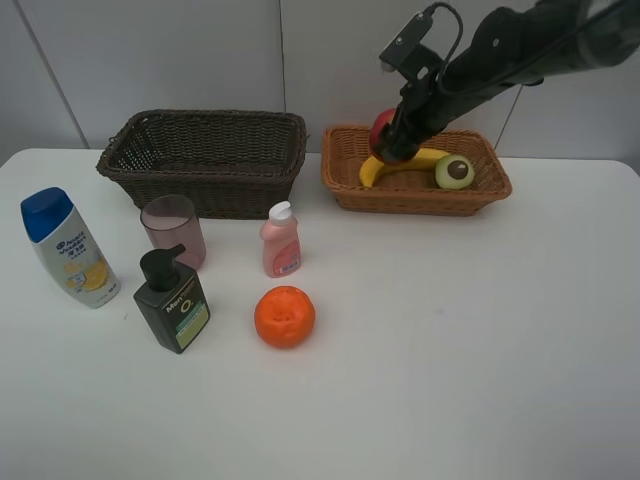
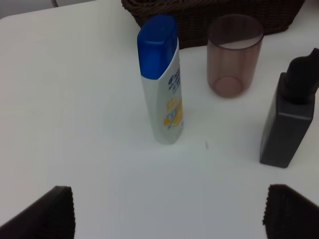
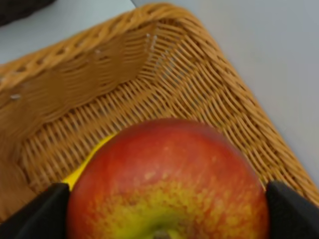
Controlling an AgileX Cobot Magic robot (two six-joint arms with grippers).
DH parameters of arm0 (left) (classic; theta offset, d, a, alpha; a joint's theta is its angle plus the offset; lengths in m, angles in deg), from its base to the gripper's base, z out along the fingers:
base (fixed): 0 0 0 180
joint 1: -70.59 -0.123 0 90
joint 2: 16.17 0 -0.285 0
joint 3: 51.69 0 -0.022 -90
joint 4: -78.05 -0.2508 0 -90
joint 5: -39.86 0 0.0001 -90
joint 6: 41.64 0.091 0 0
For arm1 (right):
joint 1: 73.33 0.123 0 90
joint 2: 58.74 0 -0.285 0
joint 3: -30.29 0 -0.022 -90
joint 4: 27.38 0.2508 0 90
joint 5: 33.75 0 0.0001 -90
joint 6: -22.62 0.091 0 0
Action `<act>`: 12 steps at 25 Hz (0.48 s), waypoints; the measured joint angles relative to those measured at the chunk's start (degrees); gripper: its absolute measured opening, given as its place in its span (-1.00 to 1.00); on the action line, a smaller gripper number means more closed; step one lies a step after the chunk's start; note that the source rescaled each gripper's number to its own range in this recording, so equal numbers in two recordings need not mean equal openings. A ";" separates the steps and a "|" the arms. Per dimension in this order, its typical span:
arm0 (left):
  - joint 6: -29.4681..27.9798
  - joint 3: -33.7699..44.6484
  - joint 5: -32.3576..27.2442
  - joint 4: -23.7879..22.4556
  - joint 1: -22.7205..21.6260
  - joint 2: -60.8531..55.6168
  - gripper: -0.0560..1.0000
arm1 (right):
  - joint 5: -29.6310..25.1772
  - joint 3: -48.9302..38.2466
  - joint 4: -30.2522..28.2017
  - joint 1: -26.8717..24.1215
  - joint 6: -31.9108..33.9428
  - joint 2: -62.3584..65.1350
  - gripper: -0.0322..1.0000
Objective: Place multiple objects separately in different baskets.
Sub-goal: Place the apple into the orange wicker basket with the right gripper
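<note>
The right jaws grip the red apple [image 3: 167, 179] over the tan basket [image 3: 164, 69]; left jaws wide.

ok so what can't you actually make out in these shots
- Exterior high: the right arm covers most of the red apple.
- Right wrist: the apple hides all but a sliver of the banana. The apple does not rest on the floor of the light basket.
- Left wrist: the frame edge cuts off the head of the pump bottle, and the label on the shampoo bottle is blurred.
</note>
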 joint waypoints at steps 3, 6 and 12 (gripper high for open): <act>0.00 0.00 0.00 0.00 0.00 0.00 1.00 | 0.63 0.00 0.00 -0.79 0.00 -1.08 0.40; 0.00 0.00 0.00 0.00 0.00 0.00 1.00 | 0.63 0.00 0.00 -0.98 0.00 -1.66 0.40; 0.00 0.00 0.00 0.00 0.00 0.00 1.00 | 1.68 0.00 0.00 -1.06 0.00 -1.73 0.40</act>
